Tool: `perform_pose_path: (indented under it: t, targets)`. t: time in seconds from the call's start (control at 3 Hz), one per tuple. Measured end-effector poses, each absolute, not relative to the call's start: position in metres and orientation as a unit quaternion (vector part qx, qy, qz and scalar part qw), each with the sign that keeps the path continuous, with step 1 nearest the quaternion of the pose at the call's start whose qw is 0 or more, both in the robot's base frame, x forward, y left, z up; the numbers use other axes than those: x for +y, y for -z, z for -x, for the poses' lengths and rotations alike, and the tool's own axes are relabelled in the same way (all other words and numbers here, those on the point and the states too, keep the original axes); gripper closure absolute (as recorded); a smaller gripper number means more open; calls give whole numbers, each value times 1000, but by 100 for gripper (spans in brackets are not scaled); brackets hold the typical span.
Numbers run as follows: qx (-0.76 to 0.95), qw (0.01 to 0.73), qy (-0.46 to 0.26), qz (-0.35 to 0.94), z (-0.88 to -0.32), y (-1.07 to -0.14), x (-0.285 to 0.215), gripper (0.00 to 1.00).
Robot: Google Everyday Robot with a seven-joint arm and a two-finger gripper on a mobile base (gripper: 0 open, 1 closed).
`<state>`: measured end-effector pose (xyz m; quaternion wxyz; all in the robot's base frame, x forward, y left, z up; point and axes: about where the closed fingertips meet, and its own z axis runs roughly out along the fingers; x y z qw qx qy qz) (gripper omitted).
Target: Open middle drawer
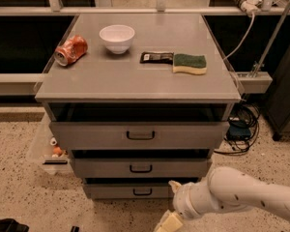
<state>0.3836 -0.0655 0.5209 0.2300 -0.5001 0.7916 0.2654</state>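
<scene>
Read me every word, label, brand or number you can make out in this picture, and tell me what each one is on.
No text here can be read.
Crushed red can: light markings, too blurred to read.
Black wrapper: pale print, too small to read.
White bowl and sponge: no text.
Middle drawer: no label.
Hand, low by the bottom drawer, fingers apart: no marking.
</scene>
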Motion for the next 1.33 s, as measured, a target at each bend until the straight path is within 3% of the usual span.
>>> perform_pose_path:
  t: [0.67, 1.33]
  targets:
    - [794, 260, -246, 492, -395, -510, -67, 0]
    - [747, 345, -256, 506, -477, -499, -70, 0]
